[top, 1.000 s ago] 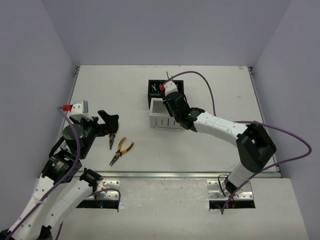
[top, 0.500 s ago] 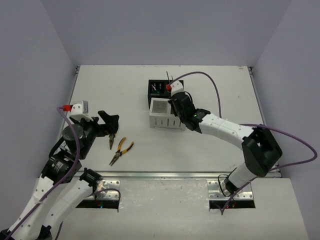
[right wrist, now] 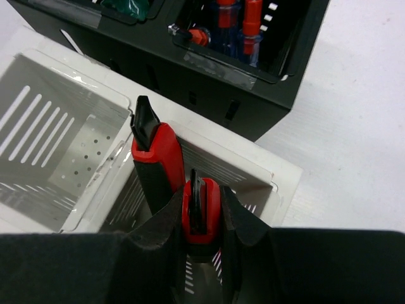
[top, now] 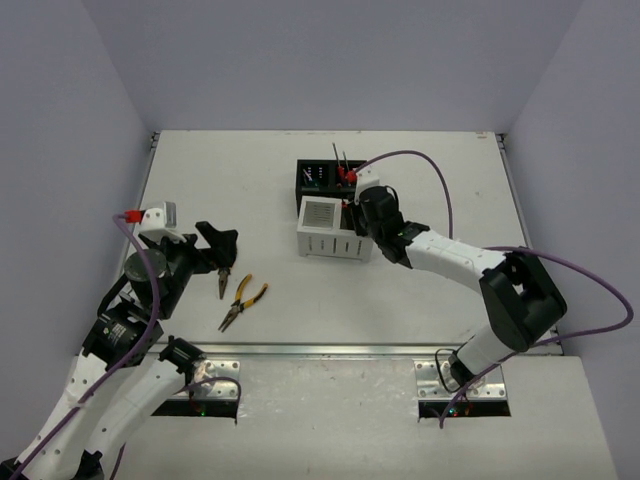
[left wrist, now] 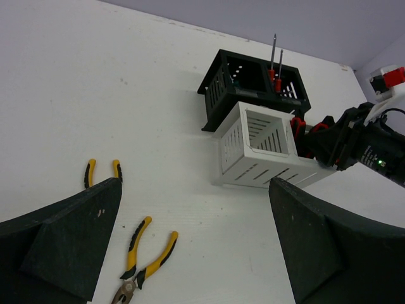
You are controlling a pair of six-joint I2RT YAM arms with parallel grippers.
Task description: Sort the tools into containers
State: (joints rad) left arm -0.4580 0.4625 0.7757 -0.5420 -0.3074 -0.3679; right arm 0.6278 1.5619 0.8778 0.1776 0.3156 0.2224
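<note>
My right gripper (right wrist: pixel 201 221) is shut on a red-and-black utility knife (right wrist: pixel 201 204), held upright over the right compartment of the white slotted container (right wrist: pixel 278 172). A second utility knife (right wrist: pixel 158 161) leans in that same compartment. Just behind is the black container (right wrist: pixel 253 95), with red and blue screwdrivers (right wrist: pixel 243 25) standing in it. In the top view the right gripper (top: pixel 352 208) hangs at the white container's (top: pixel 322 246) right end. Two yellow-handled pliers (left wrist: pixel 142 259) (left wrist: pixel 101 171) lie on the table under my open left gripper (left wrist: pixel 196 190).
The black container (top: pixel 318 178) touches the white one's far side near the table's middle. Both pliers (top: pixel 242 302) lie at the front left, close to the left gripper (top: pixel 220 248). A purple cable loops over the right arm.
The right arm has shifted slightly rightward over the right part of the white container. The left arm and the pliers have not moved.
</note>
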